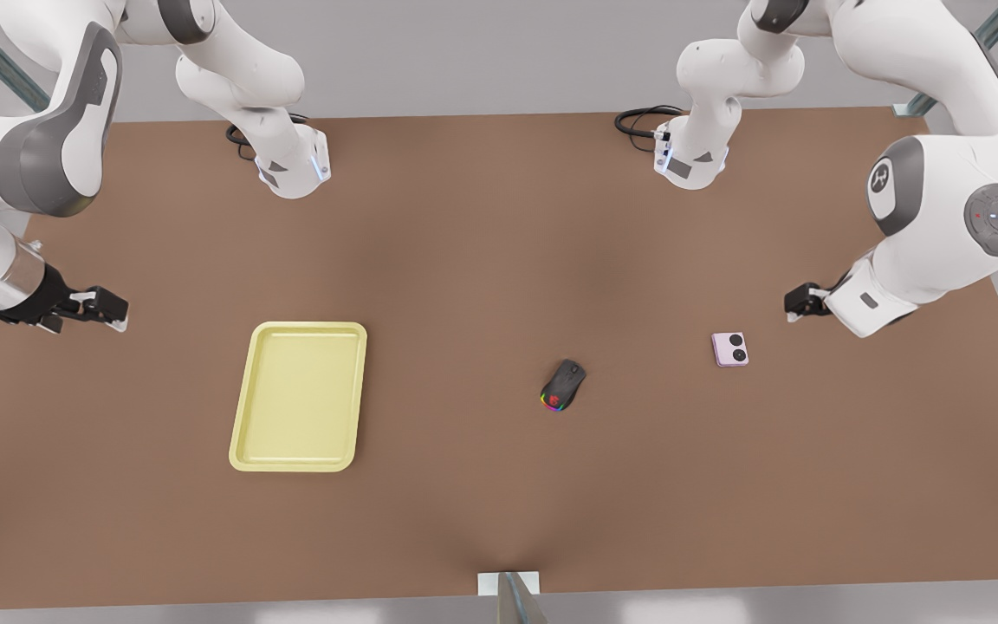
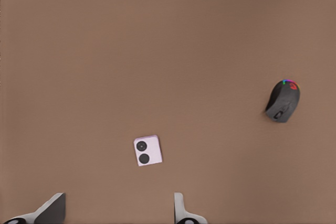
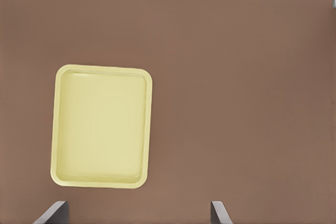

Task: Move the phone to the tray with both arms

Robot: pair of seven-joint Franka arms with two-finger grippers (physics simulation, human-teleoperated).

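Observation:
The pale pink phone (image 1: 730, 349) lies flat on the brown table toward the front view's right, its two black circles facing up. My left gripper (image 1: 798, 303) hovers just beyond it to the right, open; the left wrist view shows the phone (image 2: 147, 150) a little ahead of the spread left gripper (image 2: 116, 211). The pale yellow tray (image 1: 298, 397) sits empty toward the front view's left. My right gripper (image 1: 109, 310) hangs open to the left of the tray, and in the right wrist view the tray (image 3: 100, 127) lies ahead of the right gripper (image 3: 137, 213).
A black mouse (image 1: 564, 384) with rainbow lights rests between tray and phone, also seen as the mouse (image 2: 283, 100) in the left wrist view. Both arm bases (image 1: 291, 169) (image 1: 691, 160) stand at the table's back edge with black cables. A metal post (image 1: 512, 594) rises at the front edge.

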